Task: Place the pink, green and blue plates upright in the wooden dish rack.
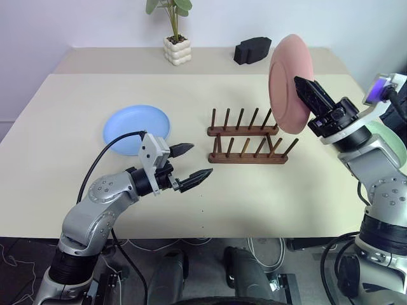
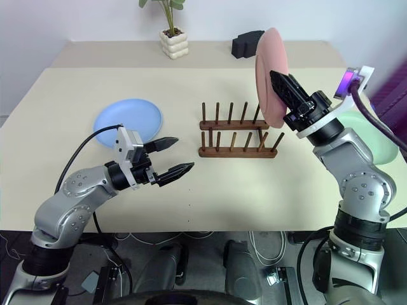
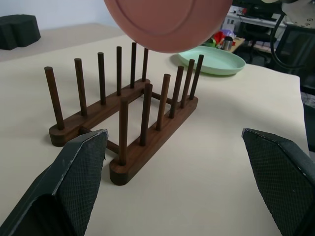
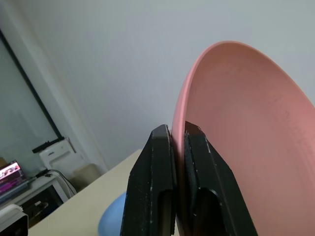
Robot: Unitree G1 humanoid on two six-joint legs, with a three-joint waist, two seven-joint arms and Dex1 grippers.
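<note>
The pink plate (image 1: 289, 82) is held on edge in the air, above the right end of the dish rack (image 1: 247, 141), with the right gripper (image 4: 178, 147) clamped on its rim. The left gripper (image 1: 189, 166) is held low over the table (image 1: 57, 127) in front of the rack, fingers spread wide and empty. The blue plate (image 1: 136, 129) lies flat left of the rack, the green plate (image 3: 214, 60) flat to the right.
</note>
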